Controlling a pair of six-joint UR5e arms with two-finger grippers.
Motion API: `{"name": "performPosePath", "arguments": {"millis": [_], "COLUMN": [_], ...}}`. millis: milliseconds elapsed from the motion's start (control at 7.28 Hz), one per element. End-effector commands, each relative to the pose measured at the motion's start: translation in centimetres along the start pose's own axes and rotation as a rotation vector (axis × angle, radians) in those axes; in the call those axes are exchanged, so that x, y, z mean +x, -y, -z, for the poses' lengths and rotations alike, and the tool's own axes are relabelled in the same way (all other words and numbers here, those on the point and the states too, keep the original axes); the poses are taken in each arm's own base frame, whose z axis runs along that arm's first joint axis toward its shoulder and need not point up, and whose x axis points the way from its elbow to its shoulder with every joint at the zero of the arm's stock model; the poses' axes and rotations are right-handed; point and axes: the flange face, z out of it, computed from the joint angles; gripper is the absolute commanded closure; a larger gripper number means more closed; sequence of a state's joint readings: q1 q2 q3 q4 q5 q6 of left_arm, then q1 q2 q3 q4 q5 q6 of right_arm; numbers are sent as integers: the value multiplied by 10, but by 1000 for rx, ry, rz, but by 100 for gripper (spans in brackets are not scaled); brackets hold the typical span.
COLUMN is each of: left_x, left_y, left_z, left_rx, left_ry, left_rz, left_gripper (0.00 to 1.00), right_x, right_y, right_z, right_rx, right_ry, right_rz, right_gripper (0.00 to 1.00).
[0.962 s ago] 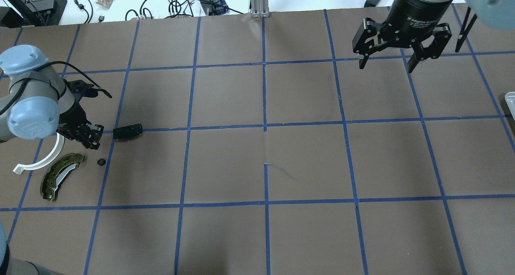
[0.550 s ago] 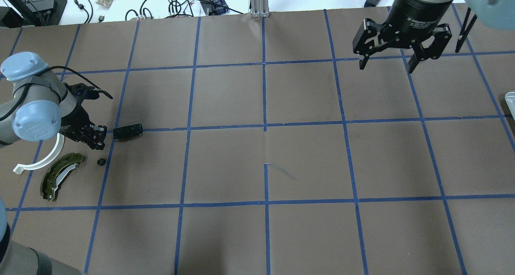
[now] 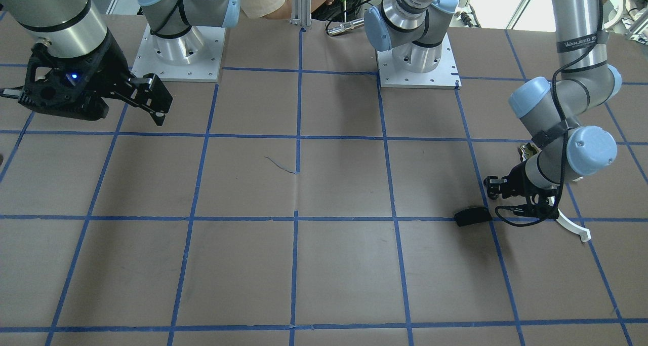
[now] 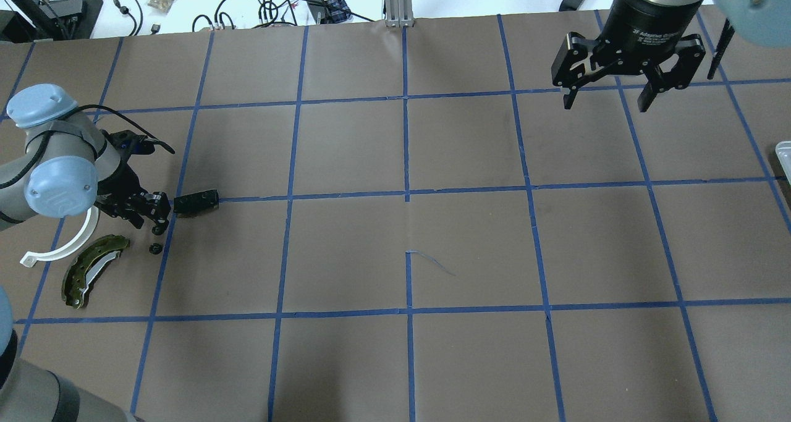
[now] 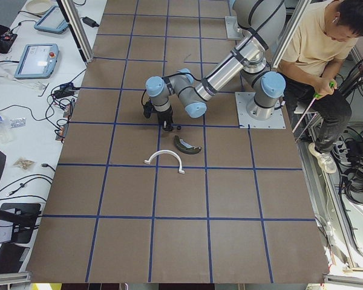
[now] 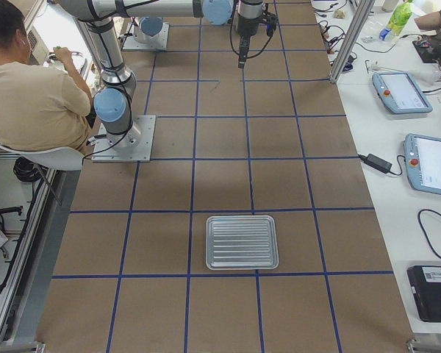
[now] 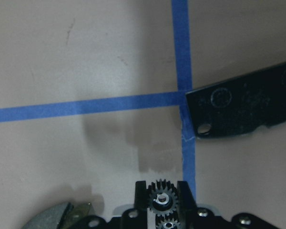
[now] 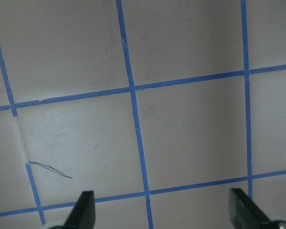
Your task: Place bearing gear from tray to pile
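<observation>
Left hand [image 4: 159,225] letting go of bearing gear [image 7: 162,198], nearer pad plate [image 4: 196,202] than before; right hand [image 4: 605,105] spread.

We see a matt brown paper tabletop [image 4: 469,243], a ribbed shiny metal tray [image 6: 242,241], and a matt black plate [image 7: 248,107].

Seated operator [image 5: 323,54]; 2 tablets [image 6: 434,162].

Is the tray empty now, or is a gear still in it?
Empty: the exterior right view shows the tray's ribbed floor bare.
</observation>
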State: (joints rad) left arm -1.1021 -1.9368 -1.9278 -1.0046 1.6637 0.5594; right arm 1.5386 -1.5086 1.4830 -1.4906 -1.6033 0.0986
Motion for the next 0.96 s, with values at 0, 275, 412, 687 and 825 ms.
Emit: {"name": "performPosePath", "arguments": {"millis": [0,275,412,687,825], "left_x": [10,35,60,119,155], "left_y": [0,-12,-13,-7,-5], "left_z": [19,64,98,184,217], "left_rx": [25,62,75,99,96], "left_ry": [23,47,58,73,76], "left_rz": [-9,-34,-34,-3,43], "left_gripper": [0,0,0,0,0], "right_x": [0,0,0,1,1], "right_y": [0,0,1,2,1], "right_z": [-1,0,-1,-2,-1], "right_rx": [-2,0,-3,-4,-1], "right_ry": [-5,-3,-3,-1,0], "right_rz": [-3,-7,-7,-10,-10], "right_gripper": [0,0,0,0,0]}}
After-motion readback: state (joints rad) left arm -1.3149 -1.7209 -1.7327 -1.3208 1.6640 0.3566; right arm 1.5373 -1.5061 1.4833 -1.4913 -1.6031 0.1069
